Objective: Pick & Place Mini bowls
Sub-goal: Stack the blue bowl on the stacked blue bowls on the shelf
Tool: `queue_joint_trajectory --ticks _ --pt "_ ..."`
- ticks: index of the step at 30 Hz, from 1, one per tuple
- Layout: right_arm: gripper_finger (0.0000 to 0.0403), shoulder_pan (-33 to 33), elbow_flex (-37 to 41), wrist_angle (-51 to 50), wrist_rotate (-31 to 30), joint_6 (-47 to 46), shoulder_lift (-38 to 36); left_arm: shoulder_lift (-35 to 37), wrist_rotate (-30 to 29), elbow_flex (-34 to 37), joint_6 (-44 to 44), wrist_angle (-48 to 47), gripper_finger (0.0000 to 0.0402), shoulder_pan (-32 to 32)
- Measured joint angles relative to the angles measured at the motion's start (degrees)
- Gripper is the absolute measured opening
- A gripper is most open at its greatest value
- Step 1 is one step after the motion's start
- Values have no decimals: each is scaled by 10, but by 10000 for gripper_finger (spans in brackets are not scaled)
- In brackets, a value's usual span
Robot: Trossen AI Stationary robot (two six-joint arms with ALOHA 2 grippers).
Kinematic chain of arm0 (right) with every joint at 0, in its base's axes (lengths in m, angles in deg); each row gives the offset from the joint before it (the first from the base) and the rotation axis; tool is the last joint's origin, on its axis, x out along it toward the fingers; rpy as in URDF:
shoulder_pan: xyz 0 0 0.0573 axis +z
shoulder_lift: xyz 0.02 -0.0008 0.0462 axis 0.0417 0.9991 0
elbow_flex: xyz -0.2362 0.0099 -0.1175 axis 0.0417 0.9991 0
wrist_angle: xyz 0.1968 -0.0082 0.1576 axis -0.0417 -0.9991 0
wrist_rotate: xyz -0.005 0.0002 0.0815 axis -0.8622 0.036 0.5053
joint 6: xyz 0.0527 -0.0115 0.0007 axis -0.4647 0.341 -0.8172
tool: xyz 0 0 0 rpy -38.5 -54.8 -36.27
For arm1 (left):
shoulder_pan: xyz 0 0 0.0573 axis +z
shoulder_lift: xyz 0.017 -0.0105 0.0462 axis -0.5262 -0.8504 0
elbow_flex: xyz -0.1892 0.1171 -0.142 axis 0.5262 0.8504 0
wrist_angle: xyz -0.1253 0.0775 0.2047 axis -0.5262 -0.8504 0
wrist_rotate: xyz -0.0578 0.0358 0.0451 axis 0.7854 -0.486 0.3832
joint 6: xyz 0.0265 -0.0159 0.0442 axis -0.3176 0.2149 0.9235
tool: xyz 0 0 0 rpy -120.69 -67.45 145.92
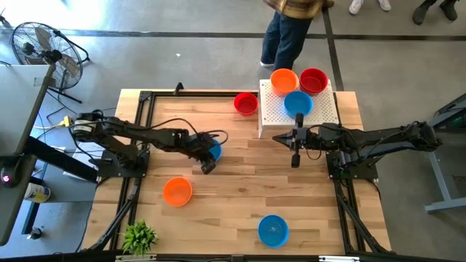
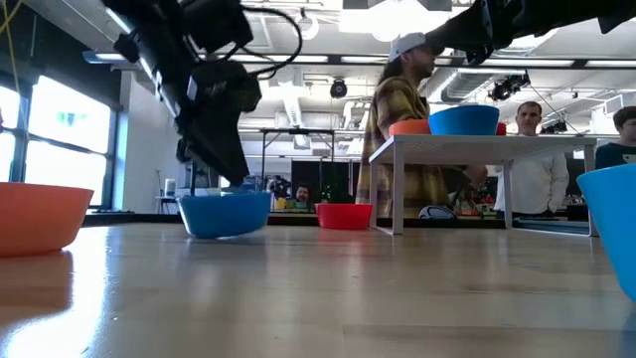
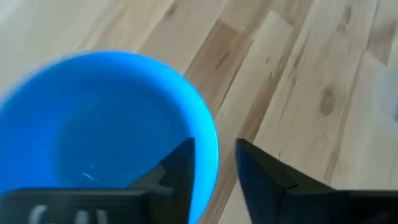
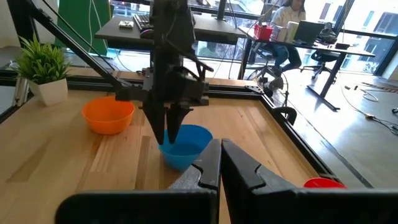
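The left gripper [image 1: 210, 161] stands over a blue bowl [image 1: 214, 151] near the middle of the table [image 1: 240, 189]. Its fingers [image 3: 177, 168] straddle the bowl's rim [image 3: 208, 149], one inside the bowl and one outside, set a little apart. Whether they pinch the rim or merely flank it cannot be told. The bowl sits upright, mouth up, its base flat on the wood in the low view; being round, it has no long axis. From above, most of it is hidden under the gripper, with only a blue sliver showing.

Just off that gripper, toward the table's near edge, lies an orange bowl [image 1: 177, 191], mouth up. Farther along the same edge sits another blue bowl [image 1: 273, 230], also upright; in the low view it is cut off by the frame.

Across from the left gripper, the right gripper [image 1: 295, 156] hangs with its fingers pressed together and nothing between them, beside the white perforated box [image 1: 320, 113].

Beyond it, on the box, stand a third blue bowl [image 1: 298, 104], an orange one [image 1: 284, 81] and a red one [image 1: 313, 81], all mouth up. A further red bowl [image 1: 246, 103] rests on the table beside the box.

A person [image 1: 291, 29] stands past the far edge, cut off by the frame.
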Motion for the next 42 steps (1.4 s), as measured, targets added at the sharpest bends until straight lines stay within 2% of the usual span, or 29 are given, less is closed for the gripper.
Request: queue_joint_trajectory --ticks 4,7,11,15,22,30,35,42 --pt "0 0 0 0 0 -4 0 5 -2 -43 41 -62 158 0" --pt "0 0 0 -1 4 -14 0 28 -12 -46 51 -71 175 1" --pt "0 0 0 -4 12 -18 0 68 -66 -23 40 -114 178 5" --pt "0 0 0 -4 13 -17 0 92 -69 15 -1 -121 179 32" --pt "0 0 0 -2 13 -16 0 95 -61 66 -39 -123 179 84" --pt "0 0 0 -2 13 -15 0 93 -9 103 -45 -69 177 113" --pt "0 0 0 -2 13 -16 0 75 24 117 -42 -19 134 113" --pt "0 2 0 -5 23 -45 0 64 26 119 -20 22 12 113"
